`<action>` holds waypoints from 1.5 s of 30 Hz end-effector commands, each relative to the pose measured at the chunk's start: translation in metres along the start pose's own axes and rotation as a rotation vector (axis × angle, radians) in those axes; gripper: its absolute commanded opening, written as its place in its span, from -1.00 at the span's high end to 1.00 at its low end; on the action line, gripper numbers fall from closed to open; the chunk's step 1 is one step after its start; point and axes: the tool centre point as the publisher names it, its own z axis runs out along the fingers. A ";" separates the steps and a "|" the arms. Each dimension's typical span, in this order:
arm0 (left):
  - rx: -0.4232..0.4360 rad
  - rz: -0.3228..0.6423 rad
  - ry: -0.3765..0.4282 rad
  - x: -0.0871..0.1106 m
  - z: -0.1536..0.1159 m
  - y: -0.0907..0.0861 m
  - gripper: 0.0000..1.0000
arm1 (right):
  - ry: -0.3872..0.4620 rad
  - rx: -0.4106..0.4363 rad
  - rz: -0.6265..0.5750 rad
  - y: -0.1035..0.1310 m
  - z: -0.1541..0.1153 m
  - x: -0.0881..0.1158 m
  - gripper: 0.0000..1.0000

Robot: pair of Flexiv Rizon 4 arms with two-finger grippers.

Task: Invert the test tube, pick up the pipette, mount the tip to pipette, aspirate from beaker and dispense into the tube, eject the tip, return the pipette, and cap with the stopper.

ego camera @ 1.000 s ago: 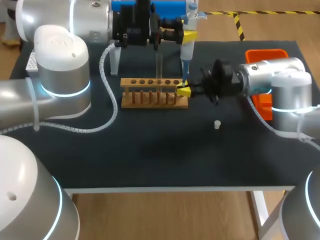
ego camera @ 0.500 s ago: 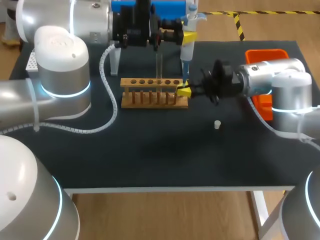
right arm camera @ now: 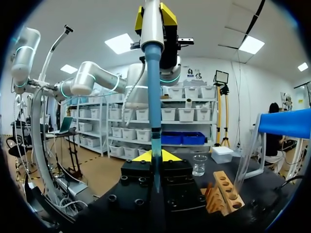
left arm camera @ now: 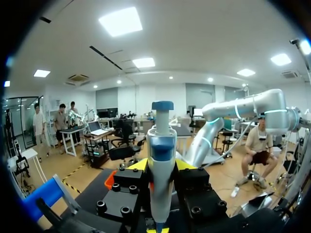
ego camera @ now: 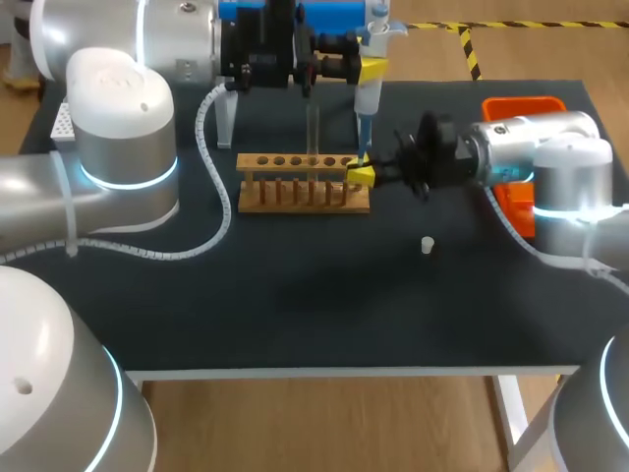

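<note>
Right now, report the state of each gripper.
Left gripper: closed on the pipette.
Right gripper: closed on the pipette tip, near its lower end.

Colours on the black table

The table is black. The rack is light brown wood. The pipette is white and blue, with a see-through bluish tip. The left gripper and right gripper are black with bright yellow ends. The left arm and right arm are silver-white with glowing light-blue rings. The bin is orange. The stopper is white.
</note>
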 end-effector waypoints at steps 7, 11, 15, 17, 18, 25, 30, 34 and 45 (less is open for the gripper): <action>-0.002 -0.002 -0.002 0.001 0.001 0.006 1.00 | 0.011 0.001 -0.006 0.021 -0.001 -0.004 1.00; -0.002 -0.002 -0.002 0.001 0.001 0.006 1.00 | 0.013 0.002 -0.010 0.021 0.000 -0.004 1.00; -0.002 -0.002 -0.002 0.001 0.001 0.006 1.00 | 0.019 0.013 -0.007 0.015 0.000 -0.001 1.00; -0.002 -0.002 -0.002 0.001 0.001 0.006 1.00 | 0.017 0.022 -0.007 0.011 0.000 0.000 0.95; -0.002 -0.002 -0.002 0.001 0.001 0.006 1.00 | 0.018 0.026 -0.005 0.010 0.000 0.000 0.28; -0.002 -0.002 -0.002 0.001 0.001 0.006 1.00 | 0.022 0.050 0.002 -0.001 -0.003 0.004 -1.00; -0.002 -0.002 -0.002 0.001 0.001 0.006 1.00 | 0.023 0.081 0.013 -0.016 -0.014 0.012 -1.00; -0.002 -0.002 -0.002 0.001 0.001 0.006 1.00 | 0.016 0.112 0.026 -0.030 -0.025 0.020 -1.00; -0.002 -0.002 -0.002 0.001 0.001 0.006 1.00 | 0.010 0.148 0.026 -0.039 -0.033 0.027 -1.00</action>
